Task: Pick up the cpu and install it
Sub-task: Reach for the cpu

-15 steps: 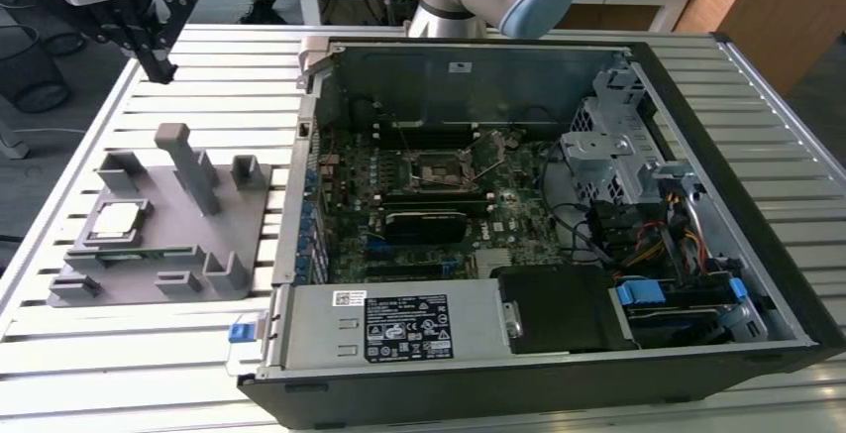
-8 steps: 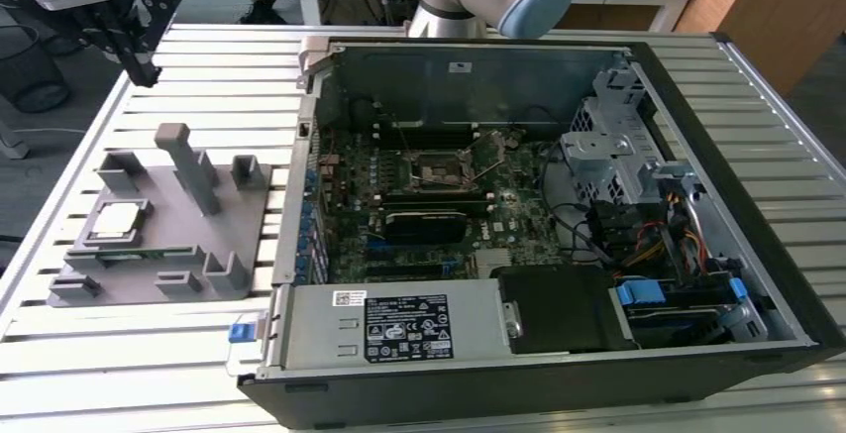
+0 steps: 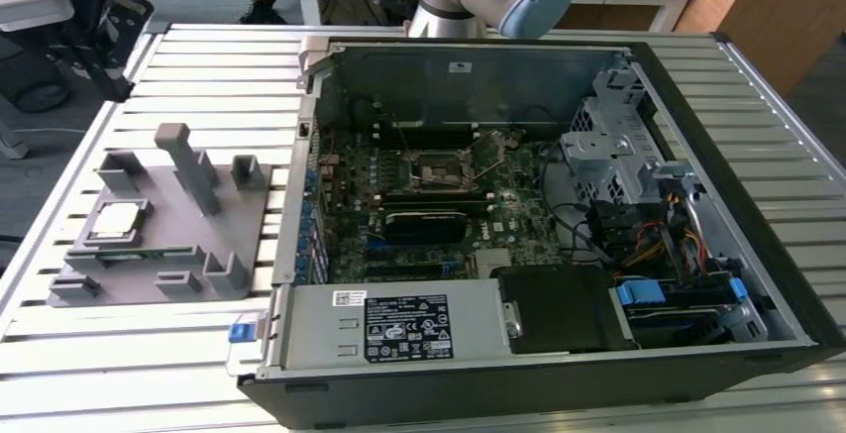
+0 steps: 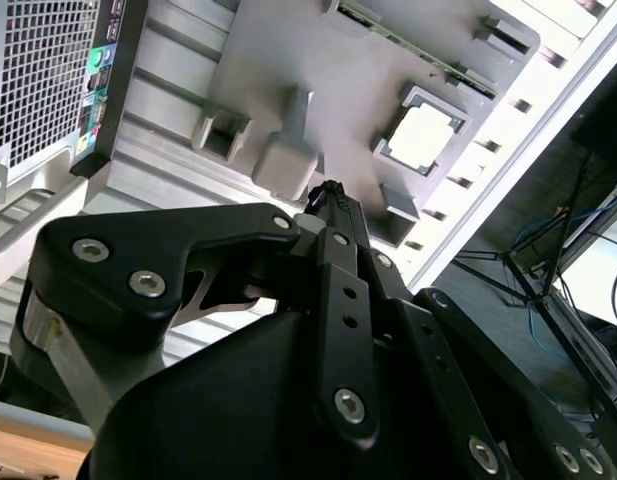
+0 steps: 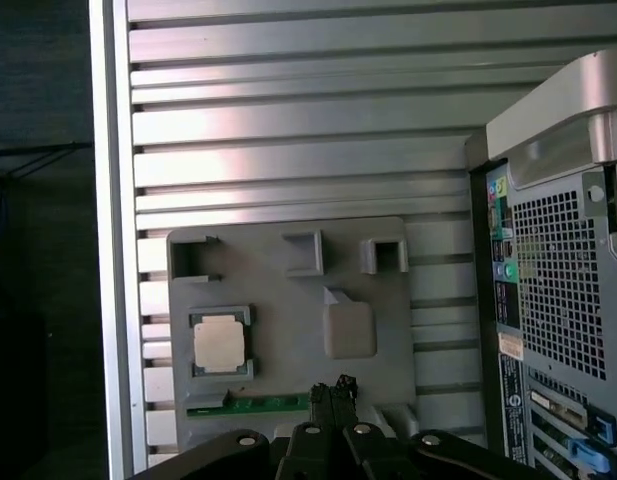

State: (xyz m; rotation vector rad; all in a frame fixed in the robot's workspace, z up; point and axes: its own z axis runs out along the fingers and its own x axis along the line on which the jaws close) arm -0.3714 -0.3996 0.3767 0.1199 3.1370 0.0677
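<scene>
The cpu (image 3: 117, 220), a small square chip with a shiny silver top, lies flat in a recess of the grey fixture (image 3: 178, 230) at the exterior view's left. Both wrist views show the cpu (image 4: 424, 137) (image 5: 219, 341) from high above, resting on the fixture (image 4: 318, 60) (image 5: 278, 290). My gripper (image 4: 328, 192) (image 5: 333, 386) hangs well above the fixture, apart from the chip, its black fingers shut with nothing between them. In the exterior view the gripper (image 3: 113, 61) is the dark shape at the upper left. The black-framed socket (image 3: 434, 167) sits on the motherboard inside the open computer case (image 3: 740, 156).
A long green memory stick (image 5: 258, 403) (image 4: 418, 50) lies in a slot of the fixture beside the chip. Grey posts (image 3: 185, 161) stand up from the fixture. The case's rear panel (image 5: 558, 300) borders the fixture. The slatted table's edge (image 5: 113, 250) runs close to the fixture.
</scene>
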